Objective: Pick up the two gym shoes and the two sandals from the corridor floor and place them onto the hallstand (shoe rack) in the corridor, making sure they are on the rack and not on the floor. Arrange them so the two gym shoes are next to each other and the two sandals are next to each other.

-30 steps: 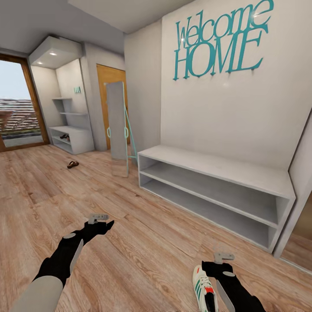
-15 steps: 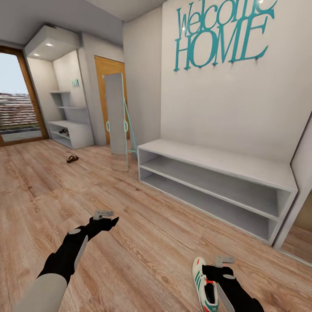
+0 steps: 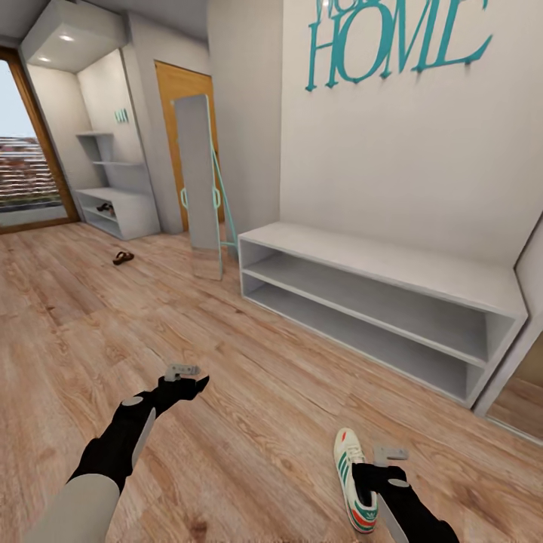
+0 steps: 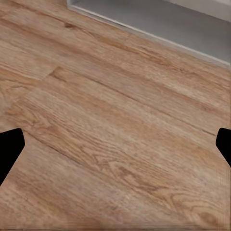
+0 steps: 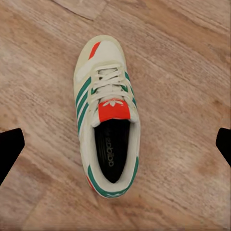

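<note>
A cream gym shoe (image 3: 354, 483) with green stripes and a red tongue lies upright on the corridor floor (image 3: 249, 422) at 5 o'clock, toe pointing away. One brown sandal (image 3: 123, 257) lies on the planks at 10 o'clock; another sandal (image 3: 105, 207) sits inside the hallstand (image 3: 121, 211).

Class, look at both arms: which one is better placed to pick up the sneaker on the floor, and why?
The right. The right gripper hangs just beside the gym shoe, open, with the shoe centred between its fingertips in the right wrist view. The left gripper is well off to the side over bare corridor floor.
</note>
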Available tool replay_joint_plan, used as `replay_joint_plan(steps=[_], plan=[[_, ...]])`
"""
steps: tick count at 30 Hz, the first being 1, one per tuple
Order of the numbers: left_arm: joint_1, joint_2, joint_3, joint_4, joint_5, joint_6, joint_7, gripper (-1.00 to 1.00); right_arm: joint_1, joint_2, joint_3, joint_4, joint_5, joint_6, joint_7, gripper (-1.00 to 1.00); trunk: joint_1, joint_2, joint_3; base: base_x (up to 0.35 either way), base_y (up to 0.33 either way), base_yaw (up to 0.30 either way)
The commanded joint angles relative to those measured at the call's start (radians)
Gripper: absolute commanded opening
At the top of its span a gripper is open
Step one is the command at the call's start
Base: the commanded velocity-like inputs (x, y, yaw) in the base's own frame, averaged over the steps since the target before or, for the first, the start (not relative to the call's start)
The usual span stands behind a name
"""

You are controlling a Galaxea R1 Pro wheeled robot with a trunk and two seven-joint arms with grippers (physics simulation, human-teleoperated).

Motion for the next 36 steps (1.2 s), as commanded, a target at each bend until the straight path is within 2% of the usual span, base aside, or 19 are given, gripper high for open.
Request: replay_joint_plan(steps=[1, 10, 15, 28, 36], plan=[[0.0, -0.001, 0.004, -0.002, -0.01, 0.004, -0.008, 1.0, 0.0, 0.0, 0.002, -0.002, -0.006, 0.005, -0.004, 1.0, 0.0, -0.001, -0.007, 0.0, 0.0, 0.0], [0.002, -0.018, 0.004, -0.001, -0.011, 0.003, -0.008, 1.0, 0.0, -0.002, 0.002, -0.004, -0.005, 0.004, -0.002, 1.0, 0.004, -0.003, -0.052, 0.0, 0.0, 0.0], [0.002, -0.021, 0.003, -0.002, -0.011, 0.003, -0.008, 1.0, 0.0, -0.003, 0.001, -0.008, -0.004, -0.004, -0.001, 1.0, 0.004, -0.003, -0.053, 0.0, 0.0, 0.0], [-0.001, -0.023, 0.003, -0.002, -0.011, 0.003, -0.008, 1.0, -0.001, -0.024, 0.001, -0.027, -0.001, -0.164, 0.002, 1.0, 0.004, -0.003, -0.053, 0.0, 0.0, 0.0], [-0.001, -0.023, 0.003, -0.002, -0.011, 0.003, -0.008, 1.0, -0.001, -0.032, 0.002, -0.028, -0.002, -0.21, 0.004, 1.0, 0.004, -0.003, -0.053, 0.0, 0.0, 0.0]])
